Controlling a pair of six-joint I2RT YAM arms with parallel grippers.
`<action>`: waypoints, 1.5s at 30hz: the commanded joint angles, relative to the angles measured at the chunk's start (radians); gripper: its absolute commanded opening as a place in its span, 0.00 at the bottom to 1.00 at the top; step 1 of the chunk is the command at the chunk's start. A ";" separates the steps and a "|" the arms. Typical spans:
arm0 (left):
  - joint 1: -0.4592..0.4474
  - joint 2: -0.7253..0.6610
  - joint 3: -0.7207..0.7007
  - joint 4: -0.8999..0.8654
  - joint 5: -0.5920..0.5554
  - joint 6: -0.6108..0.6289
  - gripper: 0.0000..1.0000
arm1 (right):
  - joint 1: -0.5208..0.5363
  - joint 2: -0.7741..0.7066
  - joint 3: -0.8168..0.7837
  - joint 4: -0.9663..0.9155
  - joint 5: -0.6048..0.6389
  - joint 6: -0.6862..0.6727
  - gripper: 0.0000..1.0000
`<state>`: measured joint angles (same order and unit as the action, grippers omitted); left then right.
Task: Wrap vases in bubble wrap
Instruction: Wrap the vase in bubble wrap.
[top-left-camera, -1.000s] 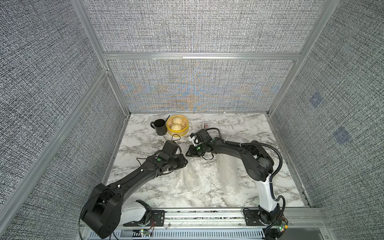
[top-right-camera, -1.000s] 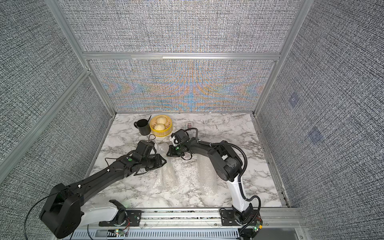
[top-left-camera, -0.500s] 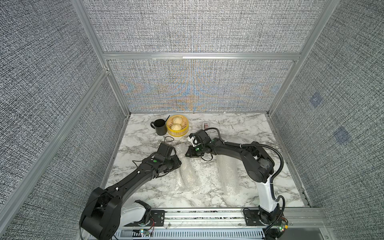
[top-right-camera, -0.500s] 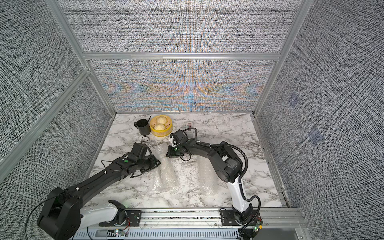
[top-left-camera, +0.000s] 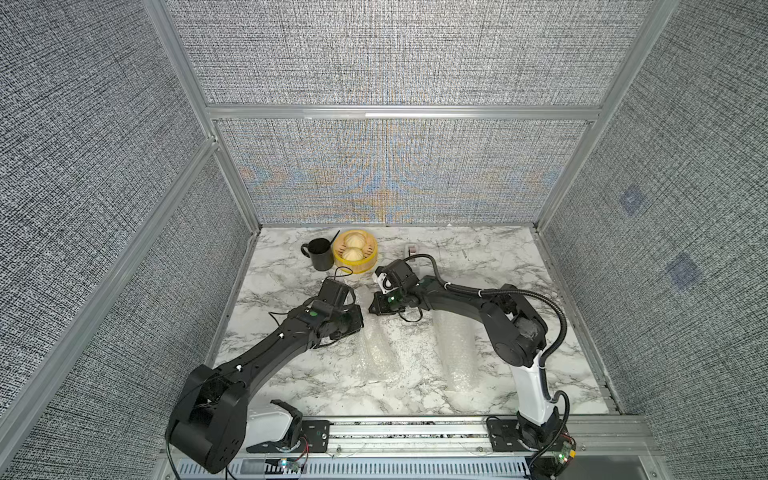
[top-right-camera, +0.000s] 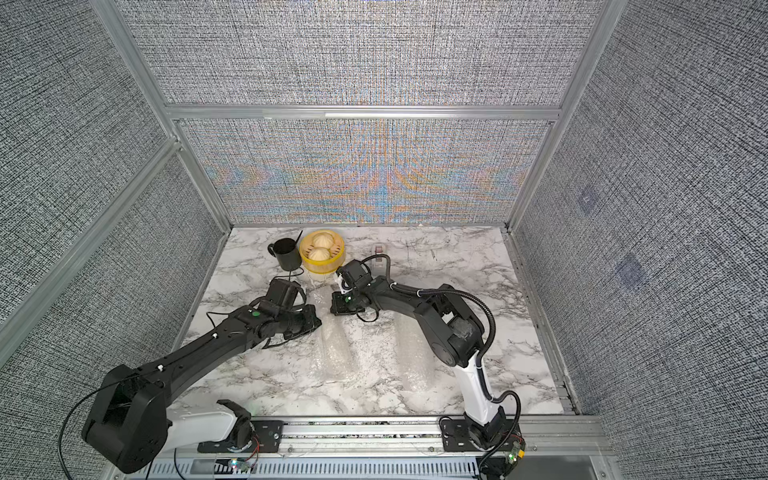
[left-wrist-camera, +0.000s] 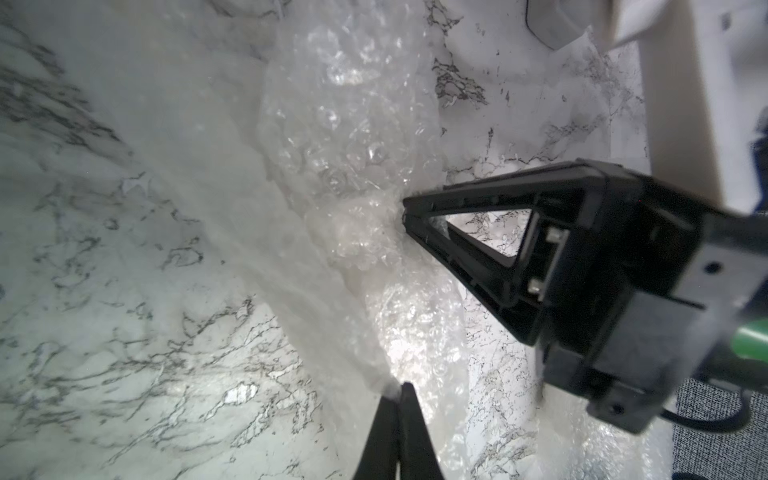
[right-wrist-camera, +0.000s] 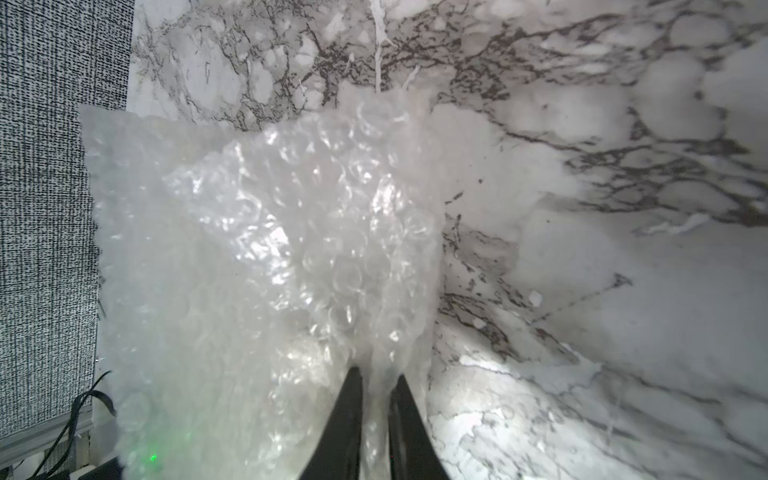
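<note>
Two long rolls of bubble wrap lie on the marble table in both top views, one at the middle (top-left-camera: 376, 353) (top-right-camera: 334, 349) and one further right (top-left-camera: 457, 353) (top-right-camera: 409, 357). The vases are hidden; I cannot tell if the rolls hold them. My left gripper (top-left-camera: 358, 322) (left-wrist-camera: 401, 384) is shut on the edge of the middle roll (left-wrist-camera: 353, 166). My right gripper (top-left-camera: 372, 308) (right-wrist-camera: 376, 374) is shut on the same roll's far end (right-wrist-camera: 291, 228), with wrap bunched between its fingers. Its tips (left-wrist-camera: 405, 212) also show in the left wrist view.
At the back left stand a black mug (top-left-camera: 320, 253) (top-right-camera: 286, 253) and a yellow steamer basket (top-left-camera: 365, 264) (top-right-camera: 316, 266) holding two buns. A grey tape dispenser (top-left-camera: 411, 249) (top-right-camera: 379, 249) sits behind the right wrist. Mesh walls close in three sides.
The left gripper's jaws have closed on the wrap's edge, and its wrist has shifted a little leftward. The right arm has hardly moved.
</note>
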<state>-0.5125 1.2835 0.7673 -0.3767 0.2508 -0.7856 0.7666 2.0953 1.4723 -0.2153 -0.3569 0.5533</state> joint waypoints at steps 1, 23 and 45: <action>-0.017 0.016 0.025 0.058 0.035 0.032 0.00 | 0.004 -0.009 -0.002 -0.020 0.012 -0.007 0.15; -0.023 0.212 0.012 0.179 0.051 0.036 0.00 | -0.028 -0.101 -0.060 0.054 -0.094 0.022 0.37; -0.022 0.176 -0.017 0.194 0.064 0.009 0.00 | -0.041 0.074 0.107 -0.107 -0.077 -0.098 0.38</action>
<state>-0.5354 1.4639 0.7494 -0.1307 0.3321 -0.7776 0.7254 2.1620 1.5822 -0.2924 -0.4694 0.4732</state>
